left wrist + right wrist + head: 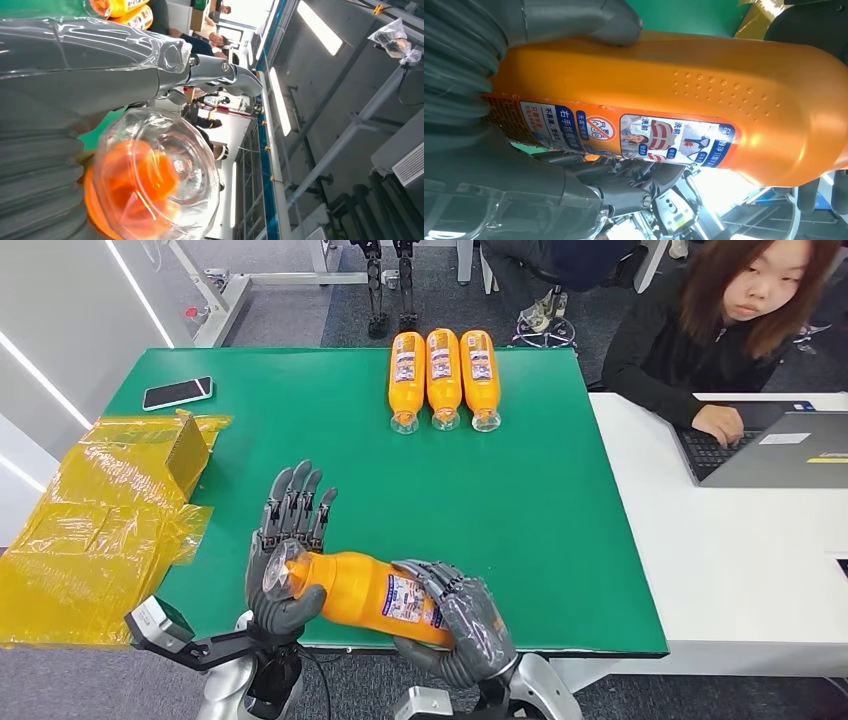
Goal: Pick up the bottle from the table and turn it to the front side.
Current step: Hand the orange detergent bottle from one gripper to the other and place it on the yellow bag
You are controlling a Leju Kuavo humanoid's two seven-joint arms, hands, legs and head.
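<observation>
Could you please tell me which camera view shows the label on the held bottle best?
The right wrist view: the label sits close and sharp. The head view shows it small; the left wrist view shows the bottle's clear cap end.

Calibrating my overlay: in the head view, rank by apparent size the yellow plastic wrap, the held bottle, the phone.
1. yellow plastic wrap
2. held bottle, though nearness to the camera inflates it
3. phone

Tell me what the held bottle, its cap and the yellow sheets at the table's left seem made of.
Bottle: likely opaque orange plastic, smooth and slightly glossy, with moulded raised dots and a printed label. Cap: clear, glossy plastic by the look; orange shows through it. Yellow sheets: thin translucent film, probably plastic wrap, crinkled and shiny. Both the left hand and the right hand hold the bottle.
</observation>
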